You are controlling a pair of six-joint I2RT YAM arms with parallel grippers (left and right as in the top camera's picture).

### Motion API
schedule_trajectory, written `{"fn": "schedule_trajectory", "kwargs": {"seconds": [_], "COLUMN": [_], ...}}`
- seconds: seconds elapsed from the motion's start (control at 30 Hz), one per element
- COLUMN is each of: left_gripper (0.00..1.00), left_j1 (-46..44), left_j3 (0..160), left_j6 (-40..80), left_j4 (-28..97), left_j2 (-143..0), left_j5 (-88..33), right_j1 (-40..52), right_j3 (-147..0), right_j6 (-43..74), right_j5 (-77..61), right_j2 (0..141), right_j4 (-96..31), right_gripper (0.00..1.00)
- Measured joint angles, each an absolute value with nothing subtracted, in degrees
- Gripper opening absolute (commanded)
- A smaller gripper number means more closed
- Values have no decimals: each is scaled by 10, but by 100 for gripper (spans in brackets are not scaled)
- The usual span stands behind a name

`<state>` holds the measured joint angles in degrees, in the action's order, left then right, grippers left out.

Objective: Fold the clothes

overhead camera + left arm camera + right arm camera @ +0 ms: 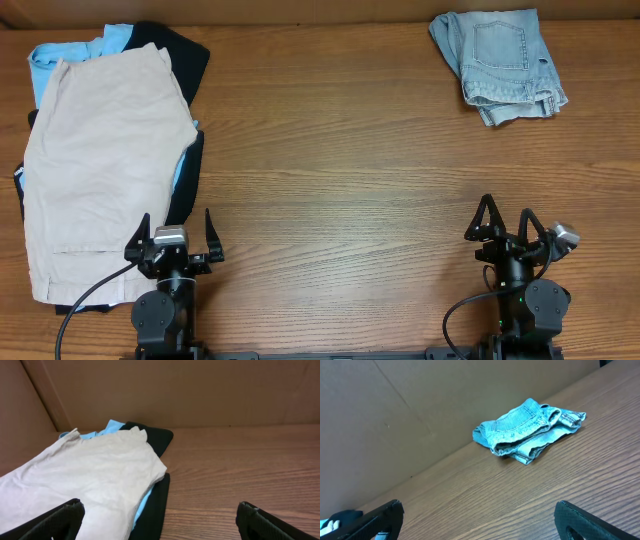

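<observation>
Our left gripper [176, 224] stands with its jaws spread wide and nothing between them. It sits at the near edge of the table [330, 150], just beside the near right corner of the khaki shorts [100, 160]. Our right gripper [507, 208] is likewise spread and empty, over bare wood.

The khaki shorts lie on top of a pile of 3 garments at the table's left side. The black trousers [185, 55] and the light-blue shirt [60, 50] show from under them along the right and far edges. We judge the main risk to be a pinch that goes too deep at an edge. That would take the lower layers too and drag the whole pile along. The left arm's cable also crosses the near khaki corner and could snag the cloth.

The khaki shorts' long axis runs from the near edge towards the far edge, leaning slightly right at the far end. We cannot say which end is the waistband, though a seam crosses near the near end.

The denim shorts [500, 60] lie bunched at the far right, well apart from both grippers.
</observation>
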<state>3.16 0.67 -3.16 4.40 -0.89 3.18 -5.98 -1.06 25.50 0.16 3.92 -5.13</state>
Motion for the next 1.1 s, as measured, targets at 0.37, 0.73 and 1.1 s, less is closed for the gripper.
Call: {"fn": "schedule_trajectory", "kwargs": {"seconds": [0.37,0.73,1.1], "left_gripper": [100,100,100], "left_j1": [32,32,32], "left_j3": [7,7,7], "left_j6": [-35,-36,26], "left_j4": [44,44,-14], "left_j2": [-9,-9,-9], "left_j5": [32,32,32], "right_j1": [-60,-60,-60], "right_j3": [-11,-11,-15], "right_j6": [255,255,215], "right_j5": [2,2,-95], "right_j2": [39,39,40], "right_j4": [-51,-46,15], "right_gripper": [100,100,100]}}
